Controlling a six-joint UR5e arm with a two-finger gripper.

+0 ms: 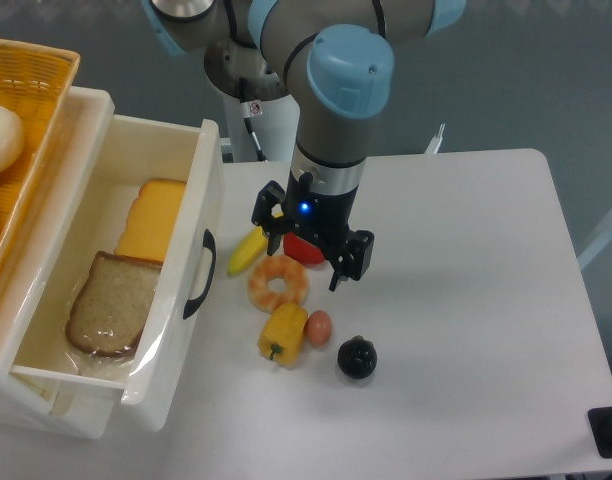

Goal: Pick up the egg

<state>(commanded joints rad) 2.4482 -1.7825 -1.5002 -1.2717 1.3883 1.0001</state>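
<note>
The egg (pixel 319 326) is a small pinkish-tan oval lying on the white table, touching the right side of a yellow pepper (pixel 283 335). A black round fruit (pixel 357 357) lies just to its lower right. My gripper (pixel 308 250) hangs higher than the egg, over a red tomato (pixel 302 247) that it largely hides. Its two black fingers stand wide apart, open, with nothing held. The egg lies well below the fingertips, apart from them.
An orange ring-shaped shrimp (pixel 278 281) and a small banana (pixel 247 251) lie left of the gripper. A white open drawer (pixel 191 290) at the left holds a bread slice (pixel 108 305) and cheese (pixel 151 220). A yellow basket (pixel 41 70) holds a white round object (pixel 1 135).
</note>
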